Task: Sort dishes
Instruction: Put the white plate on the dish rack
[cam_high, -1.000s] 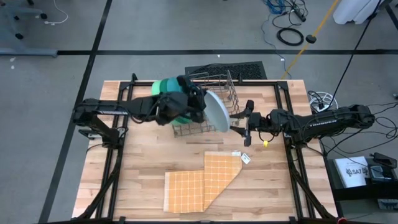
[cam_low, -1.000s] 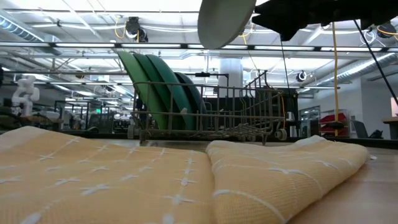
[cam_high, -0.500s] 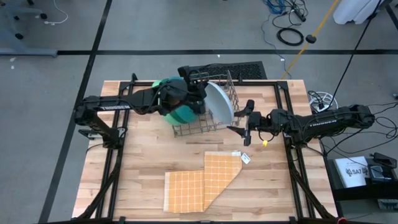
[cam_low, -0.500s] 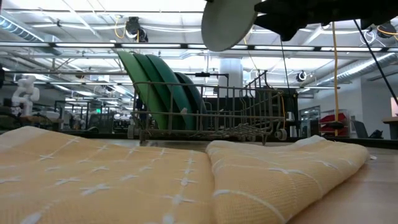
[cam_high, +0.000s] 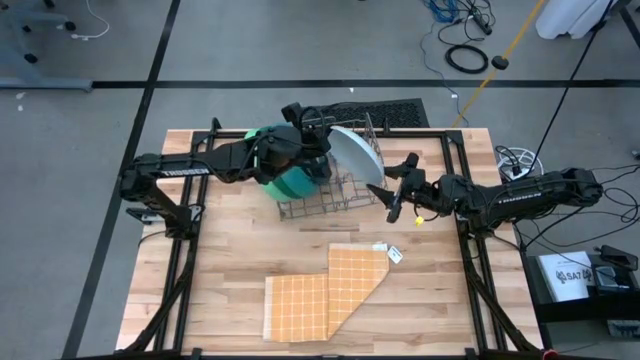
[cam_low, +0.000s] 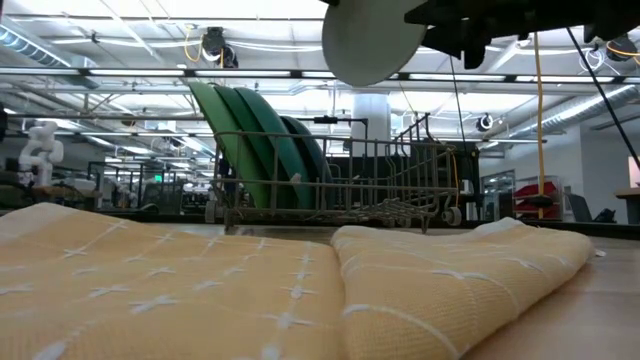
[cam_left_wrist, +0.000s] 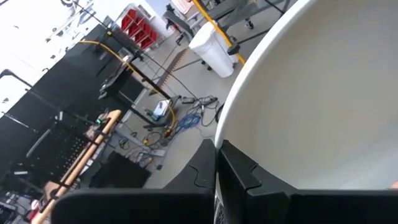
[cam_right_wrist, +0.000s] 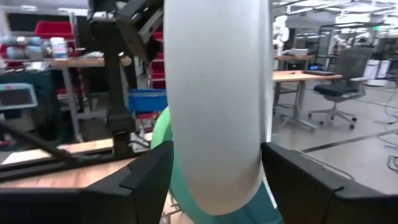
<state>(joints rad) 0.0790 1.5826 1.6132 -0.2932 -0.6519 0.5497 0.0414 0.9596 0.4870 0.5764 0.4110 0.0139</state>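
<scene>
Your left end effector (cam_high: 322, 145) grips the pale plate (cam_high: 355, 154) by its rim, holding it tilted in the air above the grey wire rack (cam_high: 335, 185). Your right end effector (cam_high: 392, 192) hangs beside the rack with fingers spread, the plate between them. Green plates (cam_low: 255, 140) stand upright in the rack on the counter (cam_high: 230, 260).

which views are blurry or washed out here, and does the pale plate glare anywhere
Right wrist view: pale plate soft and out of focus, right gripper fingers blurred. Left wrist view: plate fills the right half of the frame, evenly lit, top corner washed out. Low view: checked cloth blurred, wire rack sharper, ceiling lights bright. High view: even light, no glare.
</scene>
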